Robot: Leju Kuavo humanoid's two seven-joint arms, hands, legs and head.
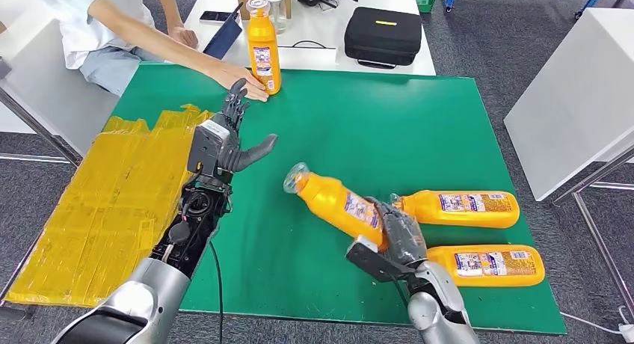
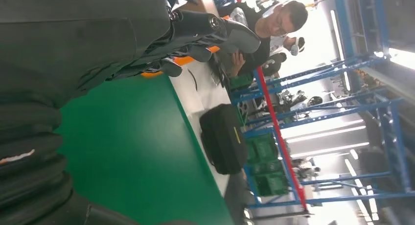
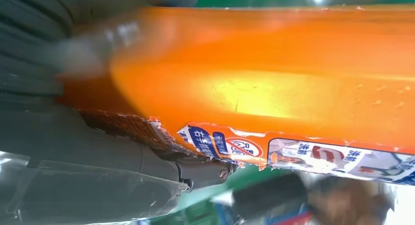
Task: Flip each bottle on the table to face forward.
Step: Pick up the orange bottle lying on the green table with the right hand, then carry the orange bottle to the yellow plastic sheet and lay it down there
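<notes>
Right hand point(image 1: 400, 235) gripping tilted orange bottle point(image 1: 336, 202), its base hidden by fingers, two more bottles point(image 1: 457, 209) lying just beside near green mat's point(image 1: 419, 127) right edge, left hand point(image 1: 232, 134) empty with fingers spread, person's hand point(image 1: 239, 78) on upright bottle point(image 1: 263, 48) at far edge, open mat between.

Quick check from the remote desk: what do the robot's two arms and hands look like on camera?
Both arms have silver shells. The left arm shows open black joints, a thin black cable and a silver-grey wrist block. The left hand has dark grey fingers. The right hand is grey behind a black wrist piece.
</notes>
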